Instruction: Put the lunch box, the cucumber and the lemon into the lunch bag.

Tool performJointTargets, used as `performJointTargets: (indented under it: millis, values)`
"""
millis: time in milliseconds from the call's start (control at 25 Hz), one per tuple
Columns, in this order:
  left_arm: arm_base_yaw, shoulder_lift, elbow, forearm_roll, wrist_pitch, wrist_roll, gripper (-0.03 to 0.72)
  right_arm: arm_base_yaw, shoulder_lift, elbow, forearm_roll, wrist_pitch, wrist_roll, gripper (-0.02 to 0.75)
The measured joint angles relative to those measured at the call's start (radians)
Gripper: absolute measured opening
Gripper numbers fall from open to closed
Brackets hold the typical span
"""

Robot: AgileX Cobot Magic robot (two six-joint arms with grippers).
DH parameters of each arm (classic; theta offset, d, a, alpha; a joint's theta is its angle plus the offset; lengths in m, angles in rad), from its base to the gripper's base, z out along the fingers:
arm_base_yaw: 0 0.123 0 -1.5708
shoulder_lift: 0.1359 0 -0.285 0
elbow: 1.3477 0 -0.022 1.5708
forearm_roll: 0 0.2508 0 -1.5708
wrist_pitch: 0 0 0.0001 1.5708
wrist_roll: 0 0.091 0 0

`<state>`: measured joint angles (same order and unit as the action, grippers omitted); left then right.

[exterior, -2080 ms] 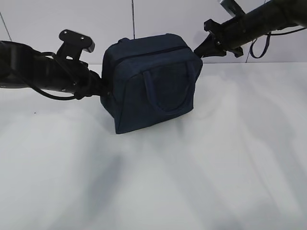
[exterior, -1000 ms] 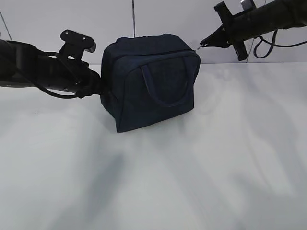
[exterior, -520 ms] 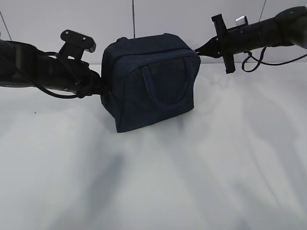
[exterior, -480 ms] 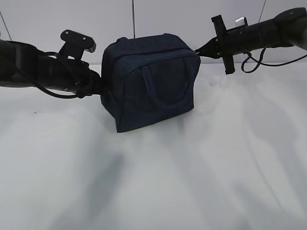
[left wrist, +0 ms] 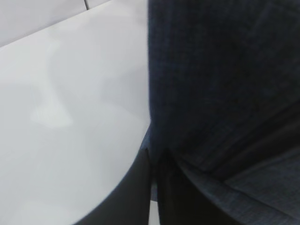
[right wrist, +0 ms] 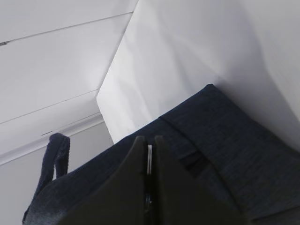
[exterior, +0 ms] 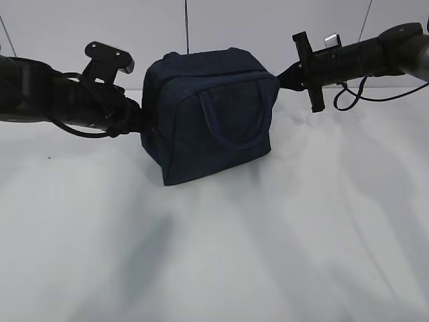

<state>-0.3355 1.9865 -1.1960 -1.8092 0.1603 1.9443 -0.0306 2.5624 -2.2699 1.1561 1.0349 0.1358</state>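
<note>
The dark navy lunch bag (exterior: 208, 127) stands at the back middle of the table, its top shut and one loop handle (exterior: 231, 124) lying on its front. My left gripper (exterior: 143, 124) is shut on the fabric of the bag's left side; the left wrist view shows its jaws (left wrist: 152, 157) pinching the bag's (left wrist: 220, 84) edge. My right gripper (exterior: 276, 72) is at the bag's top right corner, shut on the thin metal ring pull (right wrist: 149, 157) of the zipper, above the bag (right wrist: 225, 154). The lunch box, the cucumber and the lemon are out of view.
The white table (exterior: 268, 235) spreads in front of the bag. A pale panelled wall (exterior: 221, 27) stands close behind it. The right arm's cable (exterior: 348, 94) hangs in a loop above the table's back right.
The right arm has turned its wrist and come down a little, staying at the bag's top right corner. The bag and the left arm have hardly moved.
</note>
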Motion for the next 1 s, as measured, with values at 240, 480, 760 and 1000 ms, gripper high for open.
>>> performJointTargets:
  millis: [240,480,760,1000]
  values:
    - [0.0,0.0,0.0,0.0,0.0,0.0,-0.01,0.0,0.0,0.0,-0.022,-0.004,-0.019,0.001]
    - [0.0,0.0,0.0,0.0,0.002,0.0,-0.01,0.009,0.001,0.0,-0.121,-0.026,-0.052,0.001]
    - [0.0,0.0,0.0,0.0,0.007,0.001,-0.01,0.04,0.001,-0.002,-0.23,-0.056,-0.122,0.001]
    - [0.0,0.002,0.0,0.0,0.014,0.001,-0.01,0.085,0.001,-0.002,-0.259,-0.093,-0.189,0.001]
